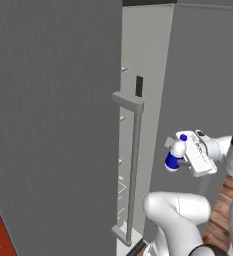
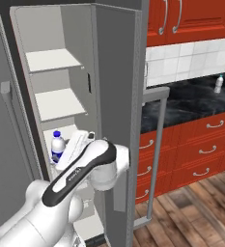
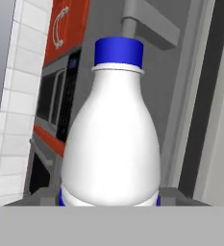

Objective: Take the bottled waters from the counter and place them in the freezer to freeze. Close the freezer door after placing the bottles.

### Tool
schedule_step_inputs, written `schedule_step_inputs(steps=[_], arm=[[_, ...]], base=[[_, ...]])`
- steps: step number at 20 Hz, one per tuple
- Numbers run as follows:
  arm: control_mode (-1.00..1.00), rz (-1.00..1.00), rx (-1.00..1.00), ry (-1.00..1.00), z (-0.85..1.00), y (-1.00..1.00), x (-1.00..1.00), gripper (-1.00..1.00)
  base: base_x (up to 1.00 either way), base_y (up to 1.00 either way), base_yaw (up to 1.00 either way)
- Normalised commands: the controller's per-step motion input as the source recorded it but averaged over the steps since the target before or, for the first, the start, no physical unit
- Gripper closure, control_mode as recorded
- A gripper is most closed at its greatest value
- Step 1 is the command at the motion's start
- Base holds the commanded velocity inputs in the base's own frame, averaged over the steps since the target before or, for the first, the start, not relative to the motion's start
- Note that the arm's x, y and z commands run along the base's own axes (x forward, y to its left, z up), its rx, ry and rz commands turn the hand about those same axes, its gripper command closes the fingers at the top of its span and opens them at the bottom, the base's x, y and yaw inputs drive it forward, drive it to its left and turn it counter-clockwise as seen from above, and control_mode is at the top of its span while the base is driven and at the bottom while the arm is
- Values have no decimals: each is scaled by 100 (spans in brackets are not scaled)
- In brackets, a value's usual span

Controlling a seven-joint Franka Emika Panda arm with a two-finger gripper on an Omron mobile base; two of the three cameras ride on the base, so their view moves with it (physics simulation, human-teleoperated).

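White bottle (image 3: pixel 111 139) w/ blue cap (image 3: pixel 118 52) and blue label band low on the body is seen close up in the hand view: smooth opaque body, rounded shoulders narrowing to a short neck w/ a small collar under the cap. It is held in the gripper (image 1: pixel 188 156), jaws closed on its lower body; a finger tip (image 3: pixel 173 196) is seen at each side of the base, pressed against the blue band, so the bottle stands between the jaws w/ cap pointing away from the hand. In the left base view the bottle (image 1: pixel 176 152) is carried in the air, tilted, just right of the freezer door's long vertical bar handle (image 1: pixel 133 170), in front of the grey panel right of the gap into the compartment. In the right base view the same bottle (image 2: pixel 58 145) is seen upright at the mouth of the freezer (image 2: pixel 56 96), whose door (image 2: pixel 15 144) stands open at the right; white shelves (image 2: pixel 58 103) are seen above it, bottle approx. level w/ the third shelf down. Whether it touches a shelf can't be told. A 2nd bottle, clear w/ pale label (image 2: pixel 219 84), stands on the black marble counter (image 2: pixel 181 106) far to the right, well apart from the arm, above red drawers (image 2: pixel 201 144) w/ silver handles.
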Motion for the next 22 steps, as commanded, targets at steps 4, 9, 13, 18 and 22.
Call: schedule_step_inputs(steps=[4,9,13,18,22], arm=[[-100,-40,-6,12,82,15,12,100],[-100,-28,-3,23,76,23,34,100],[-100,-15,0,5,63,10,35,100],[-100,-8,-1,6,16,-1,16,100],[-100,-1,-7,2,73,3,48,100]], base=[[0,0,0],[0,0,0],[0,0,0],[0,0,0],[0,0,0]])
